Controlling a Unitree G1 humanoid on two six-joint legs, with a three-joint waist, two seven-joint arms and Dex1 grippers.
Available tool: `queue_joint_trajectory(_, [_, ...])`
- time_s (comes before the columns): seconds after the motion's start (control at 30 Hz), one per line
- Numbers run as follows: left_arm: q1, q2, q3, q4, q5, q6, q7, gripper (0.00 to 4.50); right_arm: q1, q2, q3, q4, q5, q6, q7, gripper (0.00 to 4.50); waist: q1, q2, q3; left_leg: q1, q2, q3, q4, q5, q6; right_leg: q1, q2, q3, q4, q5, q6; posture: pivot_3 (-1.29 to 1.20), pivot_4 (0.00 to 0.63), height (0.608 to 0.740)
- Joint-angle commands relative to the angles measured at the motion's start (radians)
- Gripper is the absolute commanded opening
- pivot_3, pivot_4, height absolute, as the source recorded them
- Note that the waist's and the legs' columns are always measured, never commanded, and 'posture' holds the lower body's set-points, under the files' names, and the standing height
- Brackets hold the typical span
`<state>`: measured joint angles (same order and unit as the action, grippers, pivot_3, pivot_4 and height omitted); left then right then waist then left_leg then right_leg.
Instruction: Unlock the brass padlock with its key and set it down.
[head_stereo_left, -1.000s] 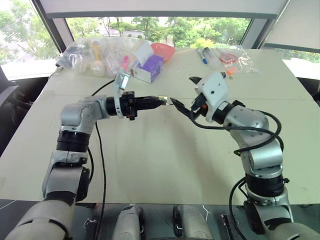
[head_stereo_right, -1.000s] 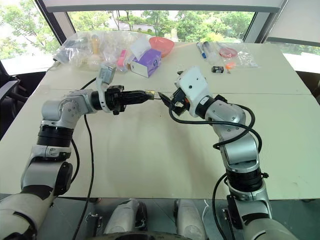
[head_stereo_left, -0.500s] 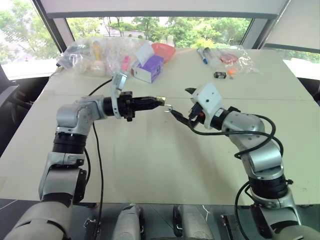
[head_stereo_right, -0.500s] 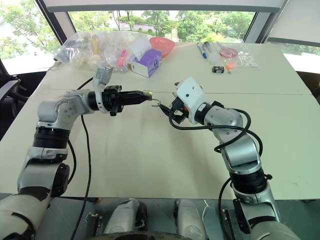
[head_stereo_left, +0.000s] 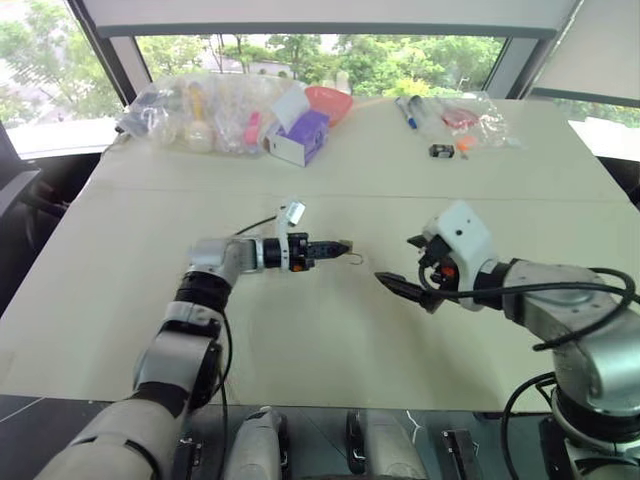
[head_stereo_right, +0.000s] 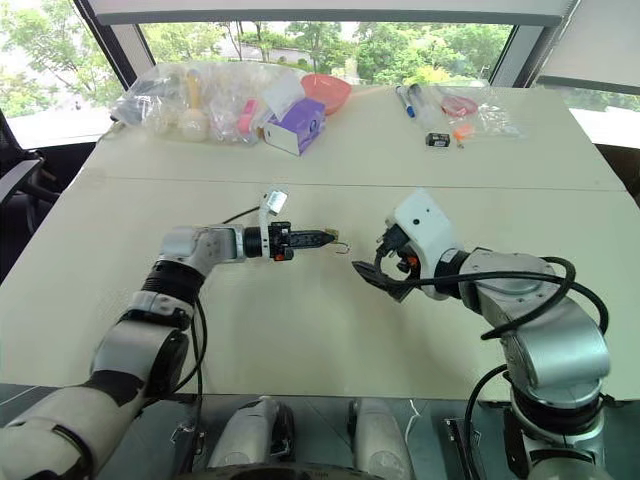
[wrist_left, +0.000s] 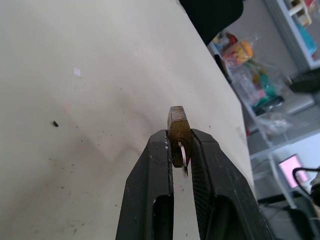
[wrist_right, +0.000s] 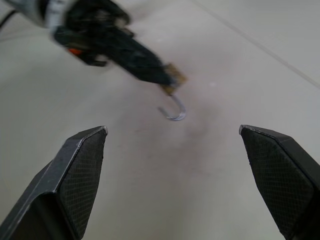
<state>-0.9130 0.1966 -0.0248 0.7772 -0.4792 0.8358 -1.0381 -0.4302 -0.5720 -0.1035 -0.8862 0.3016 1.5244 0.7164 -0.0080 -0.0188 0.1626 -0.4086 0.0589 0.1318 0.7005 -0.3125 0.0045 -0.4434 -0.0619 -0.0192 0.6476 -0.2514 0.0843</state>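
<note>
1. Left wrist view: the left gripper (wrist_left: 179, 150) is clamping the brass padlock (wrist_left: 178, 129) between its two black fingertips, with the lock body protruding just beyond the tips above the table (wrist_left: 75, 125).
2. A thin silvery part is lying against the lock body in the gap between those fingers; whether it is a key or part of the shackle cannot be determined.
3. Left eye view: the left gripper (head_stereo_left: 338, 248) is pointing toward the robot's right, roughly level, over the middle of the table (head_stereo_left: 300, 340).
4. The brass padlock (head_stereo_left: 345, 246) is sitting at the tip of that gripper, and its shackle (head_stereo_left: 355, 259) is hanging as an open hook from the lock body.
5. Right wrist view: the shackle (wrist_right: 173, 112) is curving downward from the padlock (wrist_right: 172, 80), with one end standing free of the body.
6. The right gripper (head_stereo_left: 398, 288) is standing near the padlock on the robot's right, apart from it and touching nothing.
7. Its fingers (wrist_right: 80, 170) are spreading wide, and nothing is lying between them.
8. At the far edge of the table, a purple-and-white box (head_stereo_left: 297, 136), a red bowl (head_stereo_left: 327, 101), clear plastic bags (head_stereo_left: 180, 105) and a small black-and-white object (head_stereo_left: 441, 151) are resting well apart from both grippers.
</note>
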Motion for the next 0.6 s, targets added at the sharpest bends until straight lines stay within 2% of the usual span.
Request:
queue_joint_trajectory(0.03, [-0.072,-0.029,0.022,0.099,0.02,-0.051,-0.014,0.0,0.012,-0.013,0.005,-0.05,0.035,0.029,-0.037,4.39,0.0,0.0,0.0,0.0,0.0,0.0,0.0,0.0,0.0,0.0,0.0,0.0,0.0,0.0,0.0,0.0,0.15,0.734])
queue_joint_trajectory(0.17, [-0.107,-0.044,0.022,0.223,0.061,-0.097,-0.04,0.0,0.005,0.007,0.029,-0.038,0.049,0.024,-0.093,4.39,-0.002,0.0,0.0,0.0,0.0,0.0,0.0,0.0,0.0,0.0,0.0,0.0,0.0,0.0,0.0,0.0,0.15,0.734])
queue_joint_trajectory(0.2, [-0.114,-0.043,0.027,0.243,0.068,-0.104,-0.039,1.01,0.001,0.011,0.033,-0.034,0.052,0.021,-0.105,4.5,-0.004,0.0,0.0,0.0,0.0,0.0,0.0,0.0,0.0,0.0,0.0,0.0,0.0,0.0,0.0,0.0,0.15,0.734])
queue_joint_trajectory(0.23, [-0.12,-0.042,0.031,0.257,0.075,-0.111,-0.041,1.34,-0.003,0.014,0.034,-0.03,0.055,0.02,-0.115,4.5,-0.005,0.0,0.0,0.0,0.0,0.0,0.0,0.0,0.0,0.0,0.0,0.0,0.0,0.0,0.0,0.0,0.15,0.734])
queue_joint_trajectory(0.33, [-0.124,-0.028,0.03,0.274,0.099,-0.137,-0.04,2.78,-0.01,0.012,0.046,-0.019,0.067,0.011,-0.136,4.5,-0.003,0.0,0.0,0.0,0.0,0.0,0.0,0.0,0.0,0.0,0.0,0.0,0.0,0.0,0.0,0.0,0.15,0.734])
queue_joint_trajectory(0.4, [-0.104,-0.009,-0.023,0.259,0.175,-0.223,-0.017,3.76,-0.018,0.007,0.064,-0.005,0.07,0.0,-0.154,4.5,-0.003,0.0,-0.001,0.0,0.0,0.0,0.0,0.0,0.0,0.0,0.0,0.0,0.0,0.0,0.0,0.0,0.15,0.734])
queue_joint_trajectory(0.5, [-0.062,0.038,-0.074,0.197,0.259,-0.325,0.02,3.76,-0.023,0.007,0.078,0.003,0.075,-0.003,-0.181,4.5,-0.008,-0.001,-0.001,0.002,0.0,0.0,0.0,0.0,0.0,0.001,0.0,0.0,0.0,0.0,0.0,0.0,0.15,0.734])
queue_joint_trajectory(0.6, [0.022,0.134,-0.065,-0.028,0.281,-0.362,0.045,3.76,0.009,-0.015,0.087,0.007,0.068,-0.028,-0.204,4.5,-0.016,-0.001,-0.002,0.002,0.001,0.0,-0.001,0.0,0.0,0.001,0.001,0.001,0.001,0.0,0.0,0.0,0.15,0.734])
